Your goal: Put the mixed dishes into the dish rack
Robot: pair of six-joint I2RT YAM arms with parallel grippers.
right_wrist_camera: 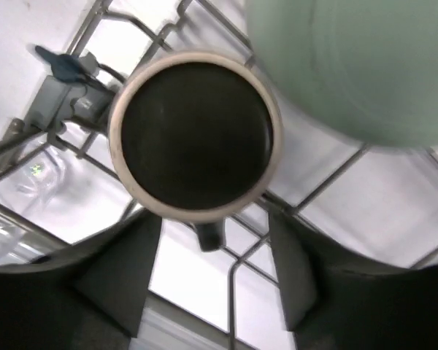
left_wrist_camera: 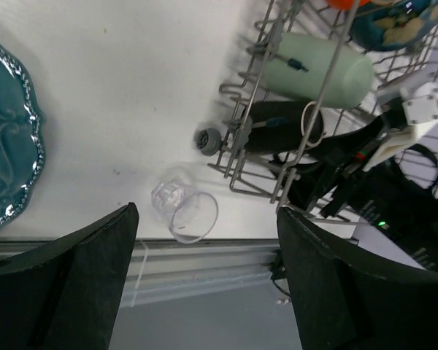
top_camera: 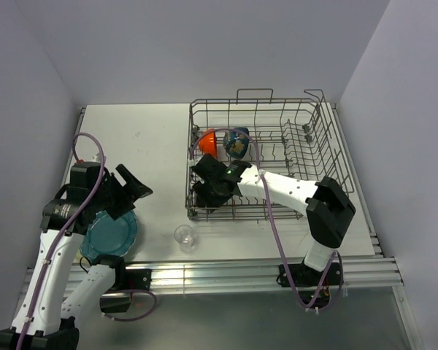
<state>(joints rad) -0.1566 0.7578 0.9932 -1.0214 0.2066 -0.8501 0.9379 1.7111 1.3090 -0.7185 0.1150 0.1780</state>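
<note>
Dish rack (top_camera: 328, 157) sitting on the right half of the white table (top_camera: 142, 138), long side running left to right. Four dishes are sitting inside it, all toward its left end. Orange bowl (top_camera: 207, 139) and blue bowl (top_camera: 237, 142) are leaning side by side among the tines, about midway back. Pale green mug (left_wrist_camera: 317, 69) is standing upside down nearer the front. Dark brown mug (left_wrist_camera: 277, 131) is standing upright just beside it, in the near-left corner.

Right gripper (right_wrist_camera: 212, 240) is reaching into that corner, its camera looking straight into the brown mug's mouth (pale rim, dark inside). Its fingers (right_wrist_camera: 117, 277) are standing apart, one on each side of the mug's handle, below the rim. They are not clamping the mug; whether a tip is brushing it, cannot tell. The green mug is filling the upper right of that view, close against the brown one.

Left gripper (left_wrist_camera: 206, 219) is hovering over the left part of the table, fingers (left_wrist_camera: 66, 284) spread wide with nothing between them. Small clear glass (left_wrist_camera: 184, 211) is resting on the table just outside the rack's near-left corner. Teal scalloped plate (left_wrist_camera: 7, 146) is lying flat near the front-left edge, partly under the left arm in the overhead view. Glass and plate are sitting apart.
</note>
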